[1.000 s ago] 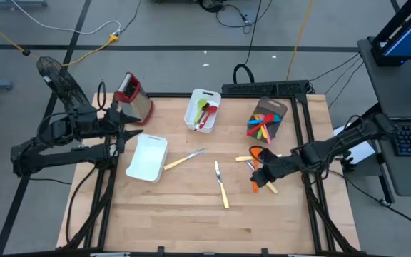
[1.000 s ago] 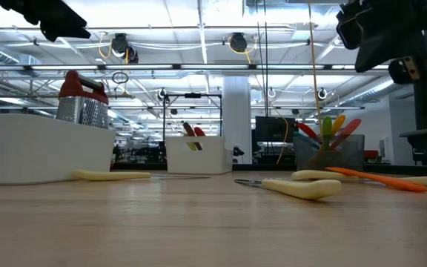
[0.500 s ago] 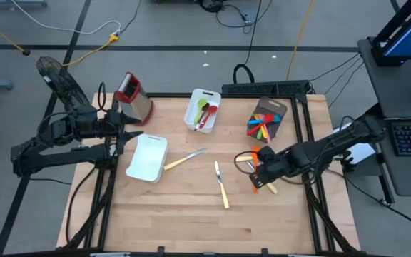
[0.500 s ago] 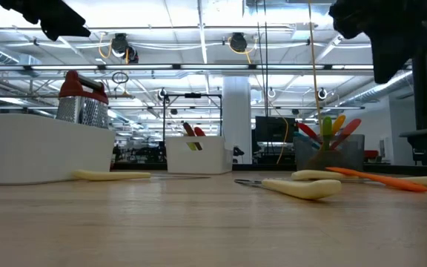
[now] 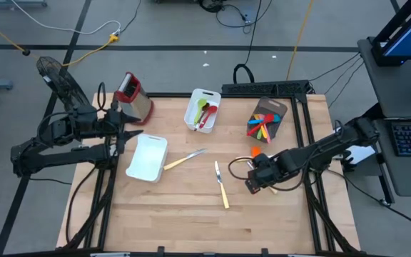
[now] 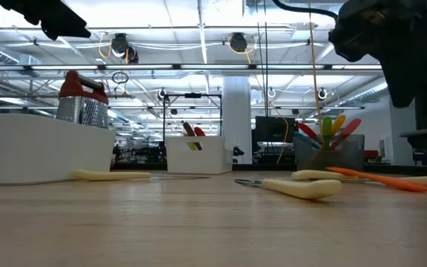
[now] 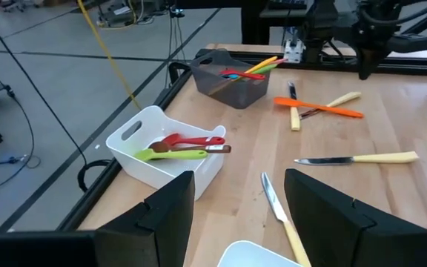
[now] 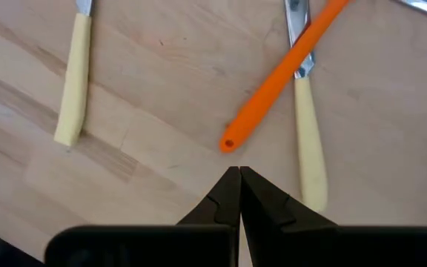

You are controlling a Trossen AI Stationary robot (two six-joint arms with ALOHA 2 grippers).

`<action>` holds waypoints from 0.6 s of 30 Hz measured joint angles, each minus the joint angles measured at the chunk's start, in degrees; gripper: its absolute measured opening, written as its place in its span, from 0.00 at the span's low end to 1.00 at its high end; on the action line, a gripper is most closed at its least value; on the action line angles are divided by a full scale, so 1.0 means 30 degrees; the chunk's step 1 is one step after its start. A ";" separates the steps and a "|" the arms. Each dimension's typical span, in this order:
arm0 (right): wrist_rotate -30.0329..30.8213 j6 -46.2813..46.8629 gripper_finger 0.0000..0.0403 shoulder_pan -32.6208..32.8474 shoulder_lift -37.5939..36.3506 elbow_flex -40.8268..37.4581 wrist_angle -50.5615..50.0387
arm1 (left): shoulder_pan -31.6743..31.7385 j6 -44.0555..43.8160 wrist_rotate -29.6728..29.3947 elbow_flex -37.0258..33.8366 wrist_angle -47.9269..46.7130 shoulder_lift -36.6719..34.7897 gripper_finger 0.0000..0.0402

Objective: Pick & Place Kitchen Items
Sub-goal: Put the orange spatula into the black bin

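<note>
An orange spatula (image 8: 276,78) lies on the wooden table, crossed over a cream-handled piece of cutlery (image 8: 308,148); another cream-handled piece (image 8: 73,85) lies beside them. My right gripper (image 8: 239,176) is shut and points steeply down above the table, short of the spatula's handle end (image 8: 228,143), touching nothing. In the high view it (image 5: 254,182) hides most of the spatula (image 5: 255,151). Two cream-handled knives (image 5: 222,187) (image 5: 184,158) lie mid-table. My left gripper (image 7: 237,204) is open at the table's left edge, raised, with nothing between its fingers.
A white tray (image 5: 203,96) at the far middle holds red and green utensils. A dark bin (image 5: 271,107) of coloured utensils stands far right. A second white tray (image 5: 147,158) sits left of centre, and a metal grater with a red top (image 5: 130,96) at the far left.
My right gripper, still shut, has tipped from a shallow slant to pointing steeply down. It has shifted slightly, over the orange spatula and cutlery. Nothing on the table has moved.
</note>
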 joint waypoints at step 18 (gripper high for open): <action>0.1622 0.2166 0.38 -0.0268 -0.0034 -0.0053 -0.0010 | 0.0005 -0.0031 -0.0088 0.0000 0.0009 -0.0007 0.54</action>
